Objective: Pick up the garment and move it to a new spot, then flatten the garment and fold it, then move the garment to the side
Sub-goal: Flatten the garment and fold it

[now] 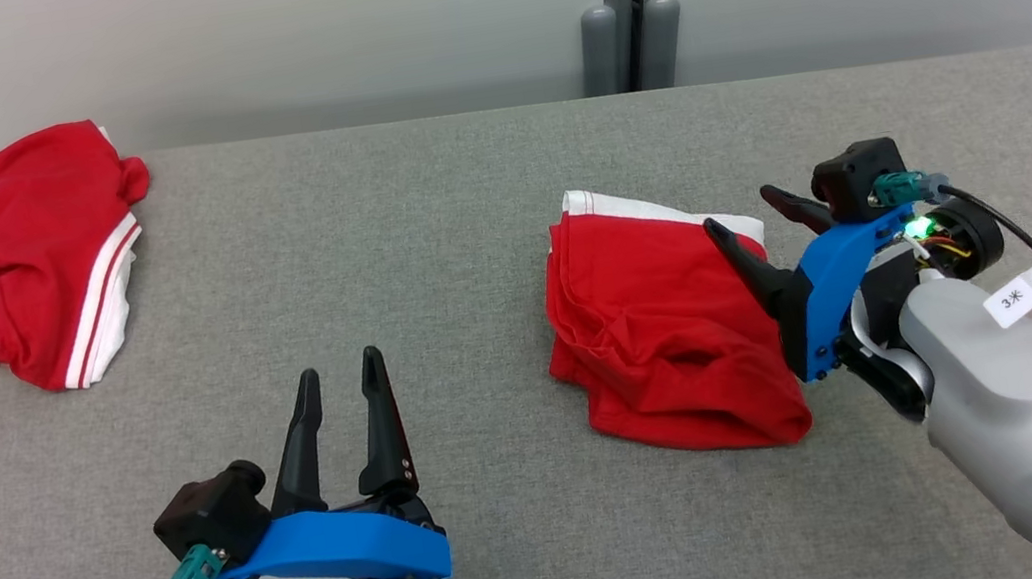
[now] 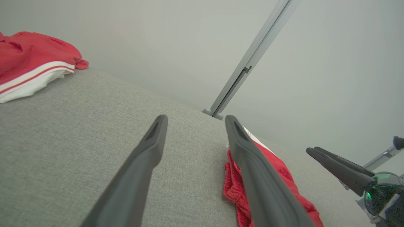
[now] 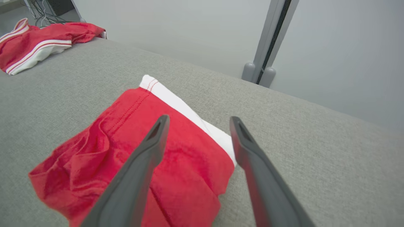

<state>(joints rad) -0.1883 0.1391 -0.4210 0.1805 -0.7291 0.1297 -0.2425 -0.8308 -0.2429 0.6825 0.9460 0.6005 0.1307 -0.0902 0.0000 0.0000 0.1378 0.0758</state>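
A folded red garment with a white band (image 1: 657, 325) lies on the grey table, right of centre; it also appears in the right wrist view (image 3: 151, 151) and the left wrist view (image 2: 235, 186). My right gripper (image 1: 743, 212) hovers over the garment's right edge, open and holding nothing, its fingers spread above the red cloth and white band (image 3: 199, 121). My left gripper (image 1: 341, 370) stands open over bare table to the left of the garment, fingers pointing away from me, nothing between them.
A second red garment with white stripes (image 1: 17, 259) lies crumpled at the table's far left corner. A grey post (image 1: 632, 0) stands against the wall behind the table. Bare grey table (image 1: 368, 240) stretches between the two garments.
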